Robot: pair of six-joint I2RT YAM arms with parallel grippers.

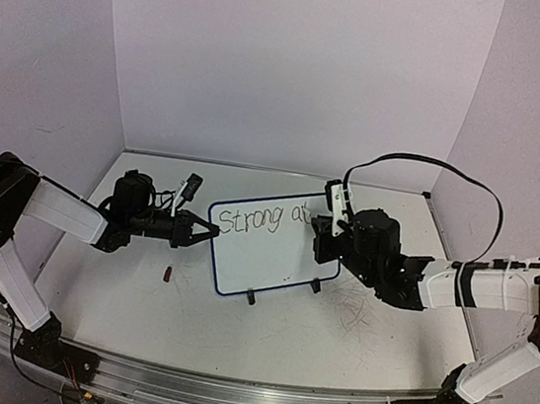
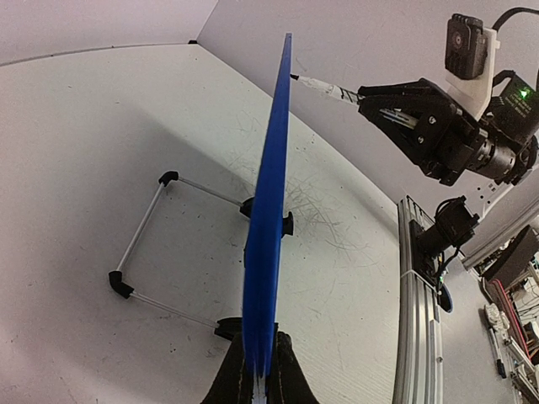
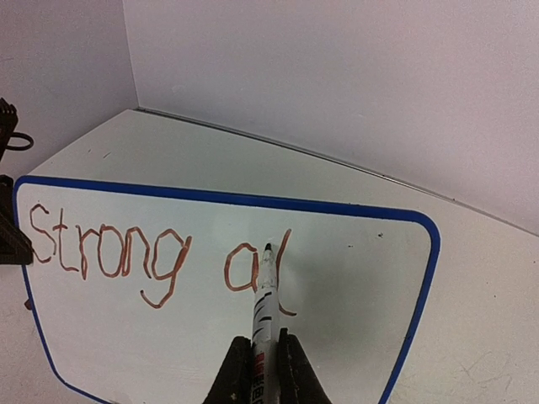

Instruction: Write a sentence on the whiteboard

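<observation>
Whiteboard (image 1: 277,263): stands close to upright in the middle of the table (image 1: 330,349), between the two arms, blue-rimmed, face turned towards the arm bases.

Nearest, on the tabletop: two black clip feet (image 1: 250,297) under the lower rim. Off to their left, a small dark reddish piece (image 1: 168,273), too small to identify.

Left gripper (image 1: 208,237): pinches the board's left rim, fingers pressed together on it. In the left wrist view, appears only as two dark fingertips clamping a thin blue edge seen end-on, with no writing visible. Same view alone reveals a wire stand (image 2: 143,227) with black corners, lying flat on the table behind the board.

Right gripper (image 1: 329,232): closed on a marker (image 3: 264,295) with a white barrel and dark print, tip touching the board face.

Only the right wrist view gives the sentence (image 3: 152,257) clearly: reddish-brown "Strong a" on one line, plus a partly drawn next letter at the tip. Overhead: last strokes visible just left of the right gripper.

Farthest: plain pale walls (image 1: 298,66) closing off the back of the table.
</observation>
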